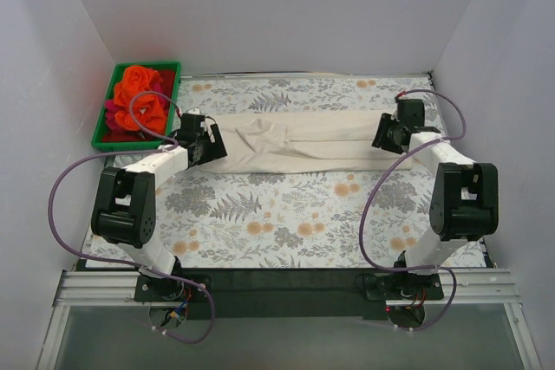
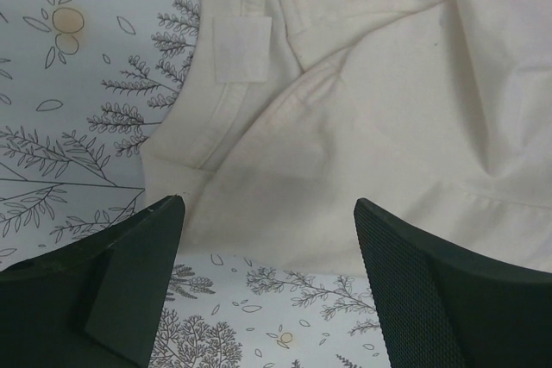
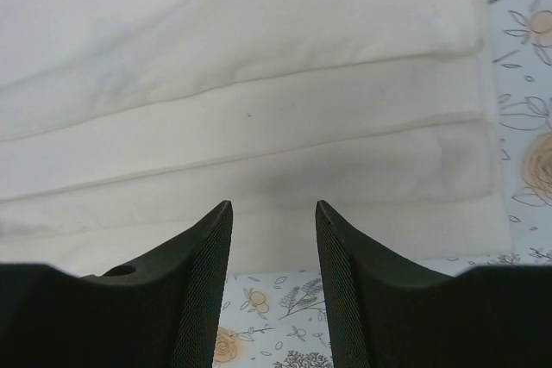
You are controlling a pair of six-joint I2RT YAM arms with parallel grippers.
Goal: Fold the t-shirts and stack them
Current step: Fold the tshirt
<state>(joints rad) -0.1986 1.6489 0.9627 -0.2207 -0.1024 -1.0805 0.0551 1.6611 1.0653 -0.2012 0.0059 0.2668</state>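
- I can read no brand or writing anywhere. The only tag is a small blank white neck label (image 2: 241, 49) sewn inside the collar (image 2: 194, 131) of the cream t-shirt (image 1: 295, 146), and it appears only in the left wrist view.
- The cream t-shirt lies on the floral tablecloth (image 1: 286, 214) as a long, narrow band running from one arm to the other, towards the far side of the table.
- The left gripper (image 2: 267, 213) stands wide, with nothing between its fingers. It hovers at the collar end, and bare tablecloth shows under the gap.
- The right gripper (image 3: 273, 213) has a narrower gap and also holds nothing. It hovers over the cloth near the opposite end, where the right wrist view shows several stacked folded edges that the top view also shows as lines.
- From above, both grippers are dark shapes seen at an angle, so I judge their jaw spacing from the wrist cameras alone.
- Only the top view shows the green bin (image 1: 98, 132) at the far left corner. It holds a bunched orange t-shirt (image 1: 139, 97) with a red-magenta t-shirt (image 1: 113, 110) mostly buried under it.
- I cannot tell how many garments are in the bin.
- The sleeves are hard to make out in the band.
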